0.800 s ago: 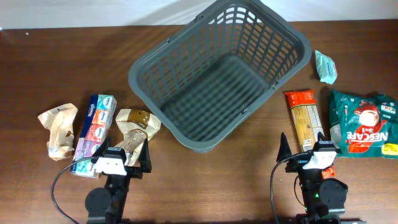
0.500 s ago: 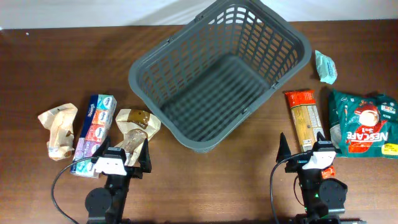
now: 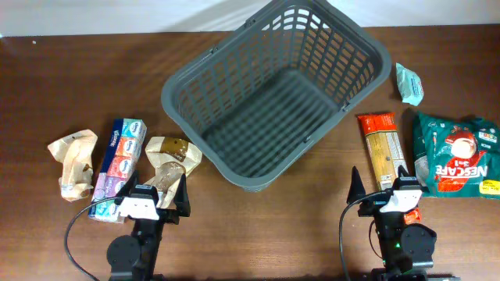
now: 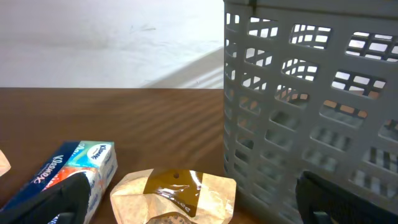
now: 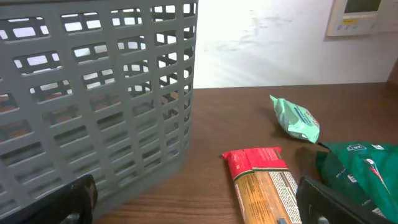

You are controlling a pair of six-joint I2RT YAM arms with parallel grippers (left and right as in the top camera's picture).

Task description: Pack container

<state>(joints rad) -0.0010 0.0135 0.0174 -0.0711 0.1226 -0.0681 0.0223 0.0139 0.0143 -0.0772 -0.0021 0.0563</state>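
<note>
The container, a large dark grey slotted basket (image 3: pixel 275 94), stands empty at the table's middle back; it also shows in the left wrist view (image 4: pixel 311 99) and the right wrist view (image 5: pixel 93 93). My left gripper (image 3: pixel 154 197) is open and empty at the front left, just short of a brown paper packet (image 3: pixel 169 160) (image 4: pixel 174 196). My right gripper (image 3: pixel 380 187) is open and empty at the front right, just short of a red-topped pasta packet (image 3: pixel 380 148) (image 5: pixel 267 183).
A Kleenex tissue pack (image 3: pixel 119 165) and a crumpled beige packet (image 3: pixel 73 162) lie at the left. A green Nescafe bag (image 3: pixel 457 154) and a small teal packet (image 3: pixel 408 83) lie at the right. A white wall rises behind the table.
</note>
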